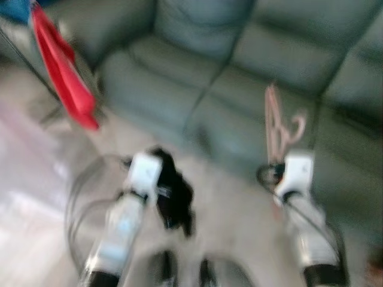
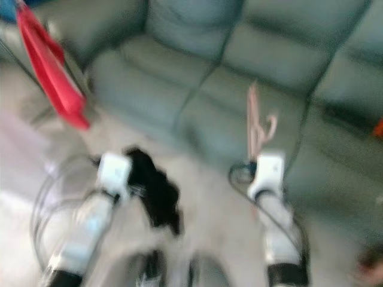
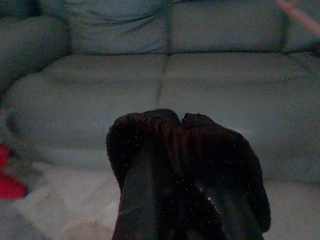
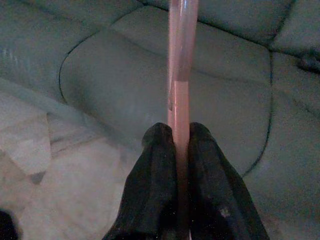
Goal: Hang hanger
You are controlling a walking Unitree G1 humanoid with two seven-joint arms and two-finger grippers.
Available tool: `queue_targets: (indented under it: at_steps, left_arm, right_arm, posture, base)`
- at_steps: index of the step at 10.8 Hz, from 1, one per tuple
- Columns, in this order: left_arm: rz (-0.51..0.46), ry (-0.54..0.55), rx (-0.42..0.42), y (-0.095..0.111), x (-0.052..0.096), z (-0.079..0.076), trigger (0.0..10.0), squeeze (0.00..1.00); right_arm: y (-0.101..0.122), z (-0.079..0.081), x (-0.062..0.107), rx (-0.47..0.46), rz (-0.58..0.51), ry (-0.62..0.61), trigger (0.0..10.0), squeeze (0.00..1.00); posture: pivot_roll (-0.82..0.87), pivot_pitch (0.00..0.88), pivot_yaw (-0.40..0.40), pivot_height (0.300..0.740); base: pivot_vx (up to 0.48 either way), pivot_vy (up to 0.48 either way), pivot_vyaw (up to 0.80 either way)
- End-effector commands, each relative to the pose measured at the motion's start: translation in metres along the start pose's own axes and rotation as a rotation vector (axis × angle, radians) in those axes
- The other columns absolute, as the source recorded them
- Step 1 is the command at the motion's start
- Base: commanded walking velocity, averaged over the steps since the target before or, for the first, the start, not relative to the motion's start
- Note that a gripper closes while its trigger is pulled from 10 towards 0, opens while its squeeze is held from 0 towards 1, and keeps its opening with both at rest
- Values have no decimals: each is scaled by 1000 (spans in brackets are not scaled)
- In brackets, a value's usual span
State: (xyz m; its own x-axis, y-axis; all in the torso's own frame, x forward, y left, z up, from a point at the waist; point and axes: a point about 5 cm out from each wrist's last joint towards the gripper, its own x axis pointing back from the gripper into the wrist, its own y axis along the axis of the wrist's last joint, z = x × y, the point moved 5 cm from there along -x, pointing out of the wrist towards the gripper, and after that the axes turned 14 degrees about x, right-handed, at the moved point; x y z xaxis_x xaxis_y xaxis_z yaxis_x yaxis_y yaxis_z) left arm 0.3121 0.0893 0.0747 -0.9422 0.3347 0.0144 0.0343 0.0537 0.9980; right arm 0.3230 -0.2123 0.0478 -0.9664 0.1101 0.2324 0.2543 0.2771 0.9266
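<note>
My right gripper [image 4: 182, 134] is shut on a pink hanger [image 4: 181, 65], whose bar runs straight up between the two black fingers. In the blurred left eye view the pink hanger [image 1: 279, 122] stands upright above my right wrist, in front of the sofa seat. A black cloth [image 1: 175, 192] hangs from my left gripper [image 3: 180, 122] at lower centre. It drapes over the fingers, which still show in the left wrist view, where the black cloth [image 3: 200, 150] sits before the sofa.
A grey-green sofa [image 1: 197, 60] spans the far side, close ahead. A red garment [image 1: 63, 75] hangs at the upper left from a thin dark rack [image 1: 21, 57]. Pale floor [image 1: 36, 209] lies to the left and below. Both eye views are motion-blurred.
</note>
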Motion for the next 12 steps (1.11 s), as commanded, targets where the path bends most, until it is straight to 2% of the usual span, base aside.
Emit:
queue_targets:
  at_steps: [1,4,6,7,8,9,12]
  left_arm:
    - [-32,-9,-8,8,-1,-1,10000,0]
    - [-64,-19,-10,13,1,-3,10000,0]
    - [-91,-2,24,19,1,1,10000,0]
    - [-98,10,28,20,1,3,10000,0]
    - [-115,56,44,23,3,12,10000,0]
    - [-123,87,48,23,5,19,10000,0]
    - [-122,75,71,20,1,14,10000,0]
  right_arm:
    - [2,-3,0,4,-5,-7,10000,0]
    - [2,-1,0,5,-8,0,10000,0]
    - [5,0,0,-10,-29,8,10000,0]
    - [10,0,1,-26,-55,12,10000,0]
    - [27,-2,5,-7,-153,21,10000,0]
    - [39,-4,7,51,-213,15,10000,0]
    - [45,4,2,52,-237,33,10000,0]
  posture:
    - [-1,193,-55,740]
    - [5,192,-55,740]
    - [5,193,-56,740]
    - [5,193,-56,740]
    - [4,192,-57,740]
    - [8,186,-59,740]
    - [15,150,-60,740]
  base:
    - [0,0,0]
    - [0,0,0]
    - [0,0,0]
    - [244,0,0]
    - [300,0,0]
    - [356,0,0]
    - [394,0,0]
